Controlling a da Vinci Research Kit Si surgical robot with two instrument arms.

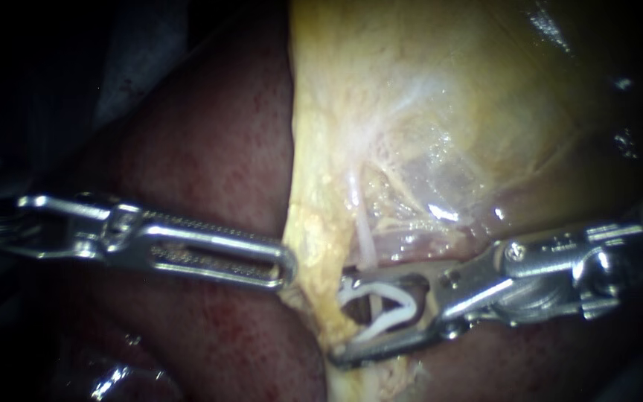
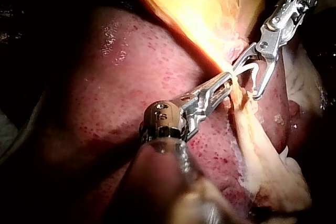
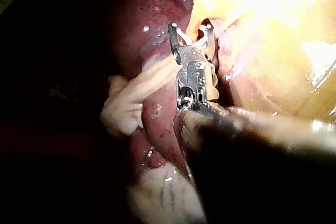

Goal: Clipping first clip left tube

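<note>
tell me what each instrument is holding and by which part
The left instrument grips the yellow tissue at its edge, beside the liver. The right instrument holds a white clip by its two arms, open around the tube.

Supporting surface: the liver (image 1: 210, 164), dark red, speckled and moist. Whatever lies beneath it is in darkness and cannot be made out. The gallbladder (image 1: 485, 104), yellow and glistening, rests directly on the liver, and its edge runs down the middle of the endoscope view. A pale tissue band (image 2: 265, 150) extends from that edge and lies draped over the liver surface. In the right wrist view the band ends in a folded lump on the liver.
</note>
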